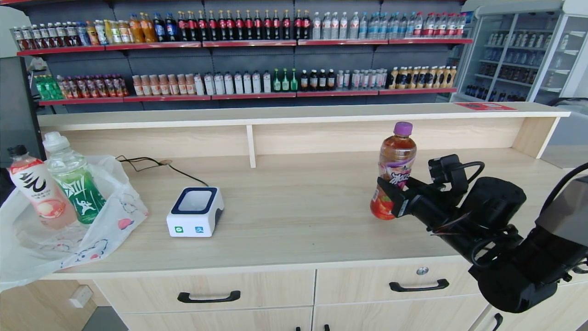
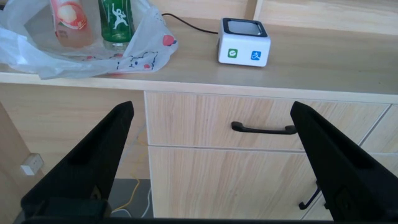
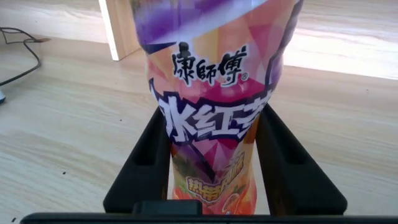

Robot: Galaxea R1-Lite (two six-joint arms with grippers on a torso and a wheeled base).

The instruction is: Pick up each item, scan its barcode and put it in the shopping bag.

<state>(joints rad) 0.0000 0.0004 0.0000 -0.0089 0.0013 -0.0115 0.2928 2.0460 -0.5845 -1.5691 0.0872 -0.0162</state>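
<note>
so the right end effector is pinching the bottle low down, one finger on each side. the bottle is standing upright on the counter, well right of the scanner. the left end effector is hanging spread wide in front of the drawers. the bag is sitting at the counter's left end, holding two drinks.
</note>
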